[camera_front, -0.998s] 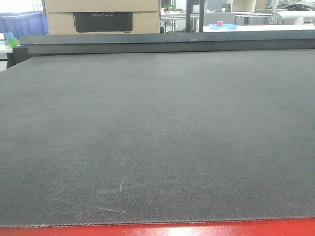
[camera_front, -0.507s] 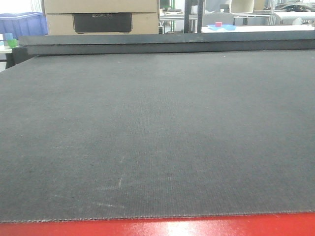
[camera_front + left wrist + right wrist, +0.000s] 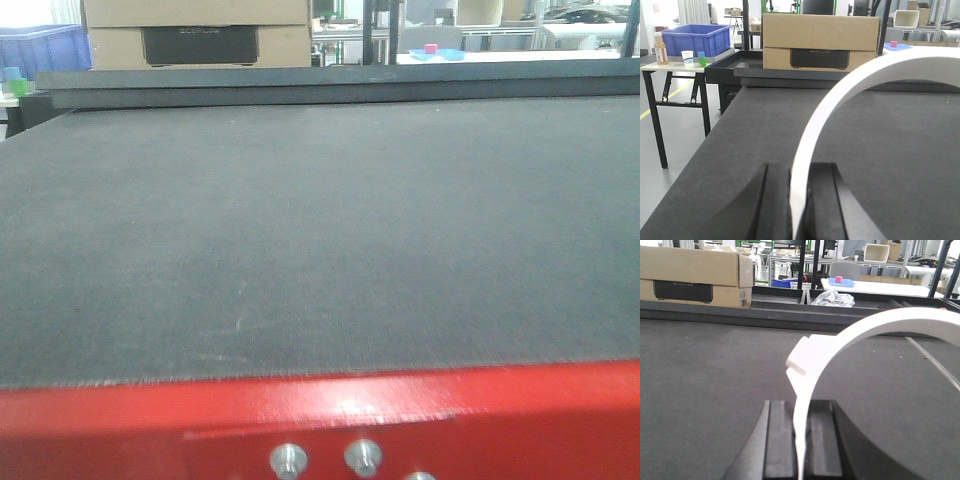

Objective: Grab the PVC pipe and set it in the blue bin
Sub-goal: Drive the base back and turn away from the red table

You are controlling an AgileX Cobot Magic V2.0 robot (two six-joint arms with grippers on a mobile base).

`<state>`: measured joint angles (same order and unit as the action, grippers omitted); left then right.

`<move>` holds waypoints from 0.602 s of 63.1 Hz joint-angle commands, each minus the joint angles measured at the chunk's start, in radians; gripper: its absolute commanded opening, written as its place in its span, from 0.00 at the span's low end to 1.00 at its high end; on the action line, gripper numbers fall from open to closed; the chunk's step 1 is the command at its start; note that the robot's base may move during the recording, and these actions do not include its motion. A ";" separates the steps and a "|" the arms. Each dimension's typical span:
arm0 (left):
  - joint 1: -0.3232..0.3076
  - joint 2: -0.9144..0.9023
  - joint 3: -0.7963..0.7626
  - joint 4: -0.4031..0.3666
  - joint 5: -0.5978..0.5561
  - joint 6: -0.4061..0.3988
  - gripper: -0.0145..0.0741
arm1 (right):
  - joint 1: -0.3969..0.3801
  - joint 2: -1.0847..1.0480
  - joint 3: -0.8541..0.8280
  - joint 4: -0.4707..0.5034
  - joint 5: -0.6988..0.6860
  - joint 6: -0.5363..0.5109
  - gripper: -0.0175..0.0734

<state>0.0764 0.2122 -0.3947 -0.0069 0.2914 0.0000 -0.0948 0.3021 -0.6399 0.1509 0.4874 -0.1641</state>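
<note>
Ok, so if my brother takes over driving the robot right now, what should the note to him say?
Left gripper: above the dark mat, with a white curved piece between its fingers. I cannot tell if that is the pipe or part of the rig, nor whether the jaws grip it.
Right gripper: the same, with a white arc.
Blue bin: on the side table beyond the mat's far left corner.
Done: nothing seen in the bin.
Left: confirm the pipe, carry it to the bin.
</note>
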 commanded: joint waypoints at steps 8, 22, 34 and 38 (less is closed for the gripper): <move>-0.002 -0.005 0.001 -0.001 -0.024 0.000 0.04 | -0.001 -0.003 0.002 -0.009 -0.025 -0.003 0.01; -0.002 -0.005 0.001 -0.001 -0.024 0.000 0.04 | -0.001 -0.003 0.002 -0.009 -0.025 -0.003 0.01; -0.002 -0.005 0.001 -0.001 -0.024 0.000 0.04 | -0.001 -0.003 0.002 -0.009 -0.025 -0.003 0.01; -0.002 -0.005 0.001 -0.001 -0.024 0.000 0.04 | -0.001 -0.003 0.002 -0.009 -0.025 -0.003 0.01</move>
<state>0.0764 0.2099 -0.3947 -0.0069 0.2914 0.0000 -0.0948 0.3021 -0.6399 0.1509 0.4874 -0.1641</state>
